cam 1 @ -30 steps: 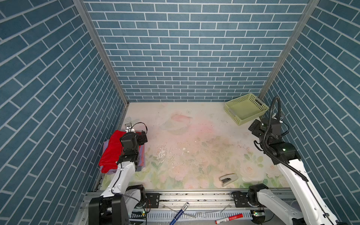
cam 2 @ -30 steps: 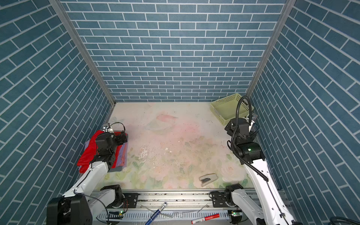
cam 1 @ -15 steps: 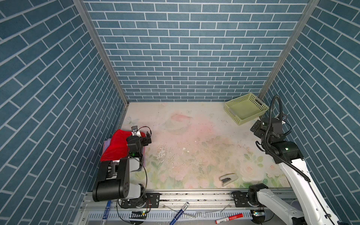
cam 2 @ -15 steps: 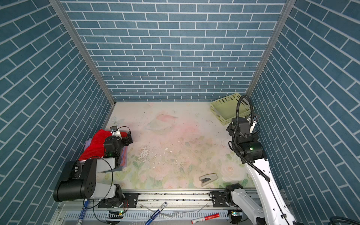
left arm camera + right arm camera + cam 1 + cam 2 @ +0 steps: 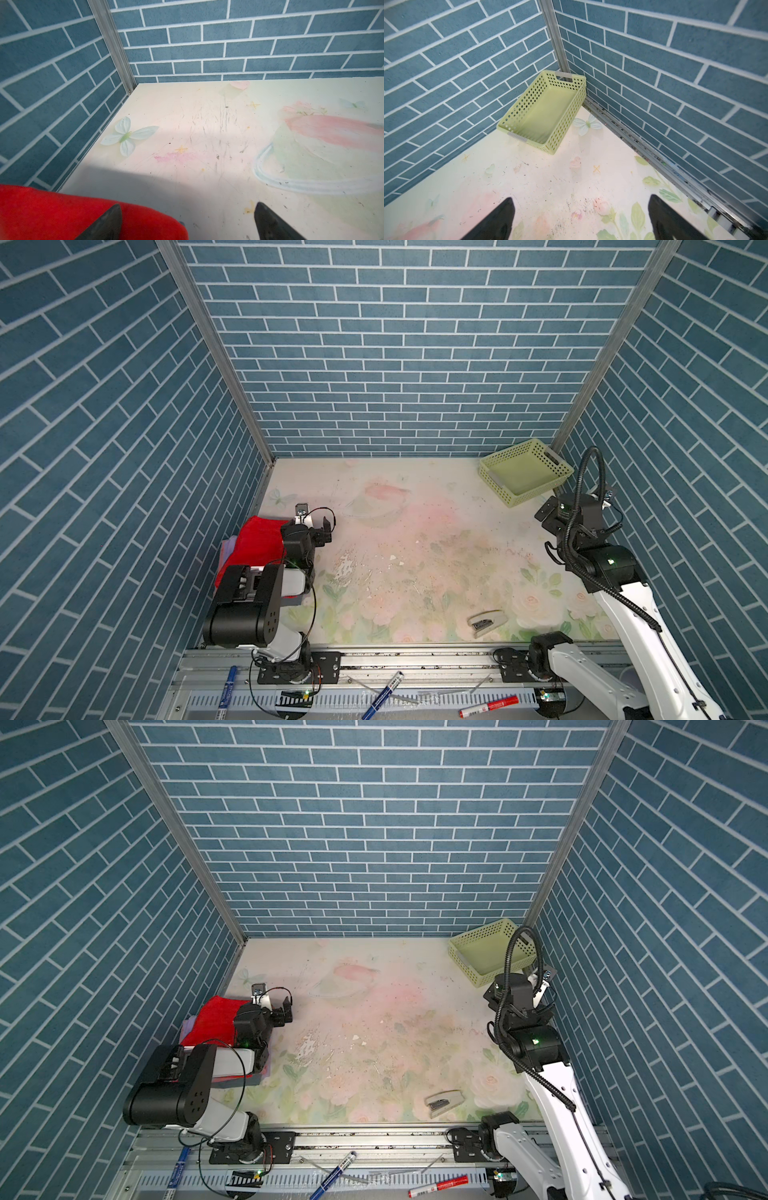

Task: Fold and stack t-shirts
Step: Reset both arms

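The red t-shirt (image 5: 254,541) is lying folded on top of the stack at the left edge of the table (image 5: 415,564), close against the left wall, with a strip of the lavender t-shirt (image 5: 227,548) showing under its wall-side edge; the near part of the pile is hiding behind the left arm, so how squarely it is sitting there cannot be told. The left gripper (image 5: 187,205) is hanging over the stack's far inner corner with its fingers spread wide and gripping nothing, one finger (image 5: 108,220) over the red cloth and its mate over bare table. The right gripper (image 5: 581,197) is likewise gaping wide and empty, well apart from the shirts, facing the green basket (image 5: 564,118) in the far right corner. Judging from this, the stacking is looking close to finished and the step in hand is getting the left arm clear of the pile. To do that well it should be going up first rather than sideways, keeping the fingers wide so neither is catching the soft top layer and dragging it off the lavender one below; the forearm is sitting low over the pile too, so it wants raising before any swinging away
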Motion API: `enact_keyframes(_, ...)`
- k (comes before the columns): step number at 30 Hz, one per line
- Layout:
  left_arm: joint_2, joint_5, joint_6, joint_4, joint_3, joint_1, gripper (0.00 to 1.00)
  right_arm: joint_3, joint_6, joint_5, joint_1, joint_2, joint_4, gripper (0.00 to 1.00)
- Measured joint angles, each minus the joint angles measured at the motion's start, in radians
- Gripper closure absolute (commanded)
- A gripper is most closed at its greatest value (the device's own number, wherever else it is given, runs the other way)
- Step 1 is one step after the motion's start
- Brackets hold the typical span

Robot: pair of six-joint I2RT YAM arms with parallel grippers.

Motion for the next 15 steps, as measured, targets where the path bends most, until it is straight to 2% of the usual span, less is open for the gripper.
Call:
enact_keyframes(4, 0.0, -0.044, 0.006, -0.008, 0.002, -0.019, 0.01, -0.099, -0.085, 0.061, -0.001, 0.007, 0.102, 0.01)
enact_keyframes(7, 0.0, -0.072, 0.012, -0.018, 0.004, -0.035, 0.0, -0.251, -0.205, 0.091, -0.001, -0.006, 0.281, 0.02)
enact_keyframes(12, 0.0, -0.096, 0.018, -0.023, 0.004, -0.039, 0.0, -0.607, -0.397, 0.079, -0.016, -0.011, 0.734, 0.01)
enact_keyframes(15, 0.0, -0.137, 0.017, -0.023, 0.004, -0.047, 0.0, -0.771, -0.47, 0.023, -0.045, 0.074, 1.008, 0.01)
